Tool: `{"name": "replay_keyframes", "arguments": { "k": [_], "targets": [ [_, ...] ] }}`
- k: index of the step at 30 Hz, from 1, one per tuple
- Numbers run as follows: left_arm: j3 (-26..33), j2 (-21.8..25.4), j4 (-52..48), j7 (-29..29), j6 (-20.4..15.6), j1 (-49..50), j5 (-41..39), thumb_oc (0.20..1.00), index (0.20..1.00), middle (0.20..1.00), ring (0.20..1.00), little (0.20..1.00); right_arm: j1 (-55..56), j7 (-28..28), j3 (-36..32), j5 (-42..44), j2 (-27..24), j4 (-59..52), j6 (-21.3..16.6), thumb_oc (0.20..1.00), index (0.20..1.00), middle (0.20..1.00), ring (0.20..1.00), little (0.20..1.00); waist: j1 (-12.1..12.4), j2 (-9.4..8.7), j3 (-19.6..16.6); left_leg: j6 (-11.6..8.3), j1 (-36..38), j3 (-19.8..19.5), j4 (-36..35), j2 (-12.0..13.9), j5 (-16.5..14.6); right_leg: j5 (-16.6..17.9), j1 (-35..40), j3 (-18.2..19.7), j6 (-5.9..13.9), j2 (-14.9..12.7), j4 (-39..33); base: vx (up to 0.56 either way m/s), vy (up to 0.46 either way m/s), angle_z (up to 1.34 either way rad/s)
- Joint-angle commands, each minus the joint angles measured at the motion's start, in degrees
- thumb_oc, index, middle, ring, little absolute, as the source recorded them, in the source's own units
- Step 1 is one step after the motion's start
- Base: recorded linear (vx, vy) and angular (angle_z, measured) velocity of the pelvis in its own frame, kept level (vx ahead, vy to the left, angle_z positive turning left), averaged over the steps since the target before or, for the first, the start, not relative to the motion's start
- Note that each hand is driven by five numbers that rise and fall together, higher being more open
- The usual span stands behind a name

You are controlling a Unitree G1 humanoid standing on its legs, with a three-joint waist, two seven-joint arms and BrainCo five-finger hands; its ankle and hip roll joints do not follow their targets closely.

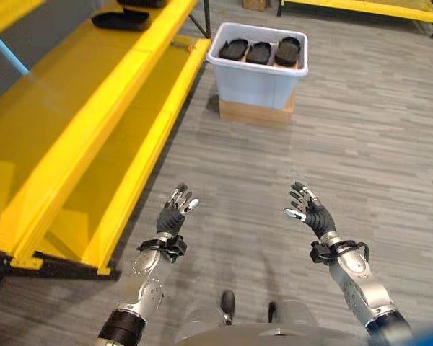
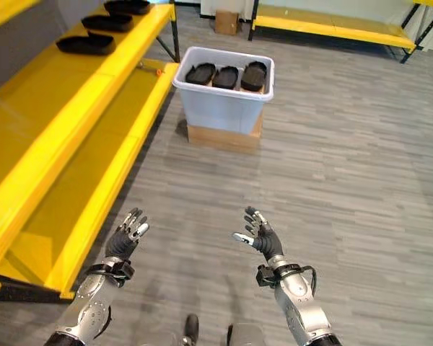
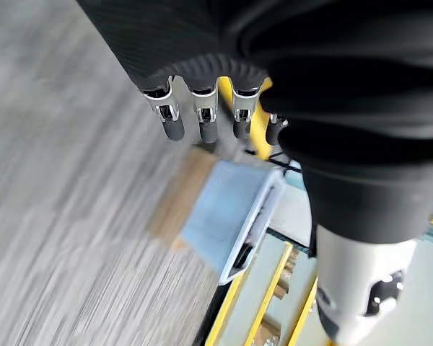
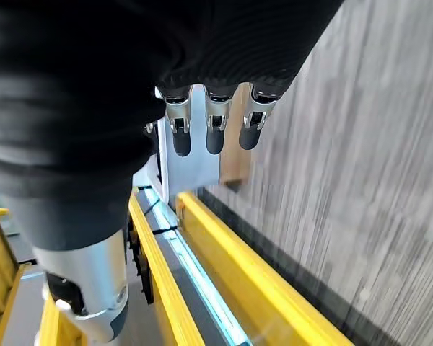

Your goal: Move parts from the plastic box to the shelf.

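- Floor (image 1: 346, 130) of grey wood-grain planks lies under everything, matte and streaked.
- Nearest, well short of the plastic box (image 1: 258, 79), the left robot hand (image 1: 175, 212) and right robot hand (image 1: 310, 209) are raised palm-inward, fingers straight and spread, holding nothing.
- The plastic box is pale blue-grey, rectangular with a rolled rim, standing on a flat cardboard base (image 1: 254, 113).
- Inside the box lie three black parts (image 1: 260, 52), oval and tray-like, side by side.
- Left of the box runs the yellow shelf (image 1: 94, 115), smooth and glossy.
- The right eye view shows three more black parts (image 2: 110, 22) on the shelf's middle tier, level with the box and beyond.
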Motion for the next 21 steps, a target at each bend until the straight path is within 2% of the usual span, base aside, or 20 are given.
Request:
{"name": "replay_keyframes", "arguments": {
  "k": [1, 2, 3, 4, 6, 8, 10, 12, 15, 16, 18, 19, 20, 21],
  "targets": [
    [0.88, 2.22, -4.52, -1.07, -1.77, 1.86, 1.37, 1.0, 1.0, 1.0, 1.0, 1.0, -0.76, 0.19, -0.95, 0.9, 0.5, 0.74, -1.72, 1.0, 1.0, 1.0, 1.0, 1.0, -0.85, -3.97, -0.94, 0.42, -3.08, 0.92, 0.25, 1.49, -1.59, 9.82, 12.18, -3.97, 3.5, -0.18, -29.83, 0.48, 0.01, 0.64],
    [1.07, 2.0, -4.43, -1.32, -1.88, 2.05, 1.19, 1.0, 1.0, 1.0, 1.0, 1.0, -0.87, 0.31, -0.82, 0.93, 0.42, 0.78, -1.82, 1.0, 1.0, 1.0, 1.0, 1.0, -1.27, -4.35, -1.01, 0.23, -1.45, 0.65, -0.71, 1.09, -2.2, 11.13, 11.39, -4.4, 3.7, -0.5, -35.76, 0.38, -0.015, 0.6],
    [1.08, 1.98, -4.42, -1.34, -1.89, 2.1, 1.18, 1.0, 1.0, 1.0, 1.0, 1.0, -0.84, 0.31, -0.79, 0.93, 0.4, 0.8, -1.84, 1.0, 1.0, 1.0, 1.0, 1.0, -1.32, -4.12, -0.84, 0.19, -0.99, 0.56, -0.92, 1.36, -2.33, 11.23, 12.01, -4.56, 3.67, -0.25, -36.28, 0.4, -0.056, 0.69],
    [1.49, 1.6, -4.28, -1.61, -1.99, 2.55, 1.35, 1.0, 1.0, 1.0, 1.0, 1.0, -1.12, 0.48, -0.48, 0.49, 0.06, 0.71, -1.7, 1.0, 1.0, 1.0, 1.0, 1.0, -2.27, -4.74, -1.1, -0.38, 2.01, -0.6, -2.77, 0.94, -3.25, 14.99, 10.07, -2.77, 4.53, -0.1, -44.63, 0.39, -0.061, 0.58],
    [1.75, 1.42, -4.61, -1.66, -2.0, 2.6, 1.22, 1.0, 1.0, 1.0, 1.0, 1.0, -1.1, 0.26, -0.65, -0.16, -0.21, 0.1, -1.26, 1.0, 1.0, 1.0, 1.0, 1.0, -2.76, -5.0, -1.17, -1.29, 4.9, -1.06, -3.66, 1.47, -4.8, 18.83, 9.52, -3.11, 5.83, -0.78, -50.5, 0.46, -0.094, 0.3],
    [1.78, 0.95, -4.62, -1.74, -1.9, 3.0, 1.44, 1.0, 1.0, 1.0, 1.0, 1.0, -0.85, 0.29, -0.82, -1.02, -0.75, -1.01, -1.02, 1.0, 1.0, 1.0, 1.0, 1.0, -3.24, -5.0, -1.39, -1.72, 7.45, -1.75, -3.76, 1.99, -6.26, 20.57, 9.55, -4.08, 6.25, -0.65, -52.15, 0.37, -0.09, 0.73],
    [1.09, 0.24, -4.35, -1.92, -1.81, 2.88, 1.85, 1.0, 1.0, 1.0, 1.0, 1.0, -0.11, 0.51, -1.2, -1.08, -0.88, -1.5, -1.02, 1.0, 1.0, 1.0, 1.0, 1.0, -3.92, -5.53, -3.09, -2.28, 9.85, -2.63, -3.27, 2.75, -8.11, 21.3, 11.43, -3.25, 5.19, 0.06, -52.55, 0.41, -0.135, 0.52],
    [0.77, -0.3, -4.62, -2.1, -2.0, 2.79, 1.91, 1.0, 1.0, 1.0, 1.0, 1.0, 0.2, 0.71, -1.49, -1.17, -1.46, -1.83, -1.16, 1.0, 1.0, 1.0, 1.0, 1.0, -4.35, -4.96, -4.16, -3.53, 10.92, -2.75, -1.69, 4.75, -8.12, 20.87, 13.17, -4.1, 4.45, 1.43, -52.28, 0.35, -0.154, 0.34],
    [0.63, -0.44, -4.88, -1.95, -2.12, 2.46, 1.04, 1.0, 1.0, 1.0, 1.0, 1.0, 0.52, 0.82, -2.35, -1.93, -2.6, -2.84, -1.68, 1.0, 1.0, 1.0, 1.0, 1.0, -5.1, -3.83, -5.46, -6.14, 10.6, -2.73, 3.35, 7.81, -4.86, 17.23, 13.61, -5.33, 2.31, 3.63, -48.94, 0.36, -0.198, -0.33],
    [0.3, -0.29, -5.07, -2.1, -2.19, 2.27, 0.73, 1.0, 1.0, 1.0, 1.0, 1.0, 0.71, 1.05, -2.43, -1.37, -2.91, -2.15, -1.76, 1.0, 1.0, 1.0, 1.0, 1.0, -5.15, -3.61, -5.55, -7.45, 9.25, -3.46, 8.72, 8.48, -0.96, 15.6, 14.96, -4.87, 1.02, 4.88, -48.37, 0.43, -0.23, -0.37],
    [0.38, -0.08, -5.25, -2.27, -2.02, 2.73, 0.58, 1.0, 1.0, 1.0, 1.0, 1.0, 1.37, 1.54, -2.63, -1.36, -3.43, -2.48, -1.45, 1.0, 1.0, 1.0, 1.0, 1.0, -4.77, -4.03, -5.45, -8.15, 6.59, -3.28, 17.11, 8.85, 4.3, 14.27, 17.88, -4.05, -0.26, 5.86, -49.18, 0.38, -0.241, -0.02],
    [0.61, 0.05, -5.61, -2.15, -1.81, 3.48, -0.16, 1.0, 1.0, 1.0, 1.0, 1.0, 2.16, 1.93, -2.87, -0.6, -4.05, -2.82, -1.6, 1.0, 1.0, 1.0, 1.0, 1.0, -3.51, -5.64, -4.19, -9.32, 1.25, -3.92, 29.25, 7.58, 10.9, 13.37, 20.89, -2.7, -1.56, 5.68, -50.13, 0.31, -0.235, -0.51],
    [0.58, 0.16, -5.63, -2.3, -1.68, 3.81, -0.28, 1.0, 1.0, 1.0, 1.0, 1.0, 2.27, 1.98, -2.97, -0.49, -4.53, -2.94, -1.63, 1.0, 1.0, 1.0, 1.0, 1.0, -2.85, -6.54, -3.25, -9.1, -1.54, -3.88, 33.4, 6.49, 11.02, 13.24, 22.15, -2.18, -2.02, 5.23, -50.62, 0.32, -0.263, -0.62],
    [0.6, 0.16, -5.91, -1.97, -1.53, 4.08, -0.41, 1.0, 1.0, 1.0, 1.0, 1.0, 2.38, 1.72, -3.03, -0.49, -4.66, -3.36, -1.82, 1.0, 1.0, 1.0, 1.0, 1.0, -2.41, -7.58, -2.55, -7.89, -3.98, -2.7, 34.62, 6.63, 9.71, 12.97, 22.93, -1.85, -2.3, 4.59, -50.64, 0.18, -0.144, -0.59]
  ]
}}
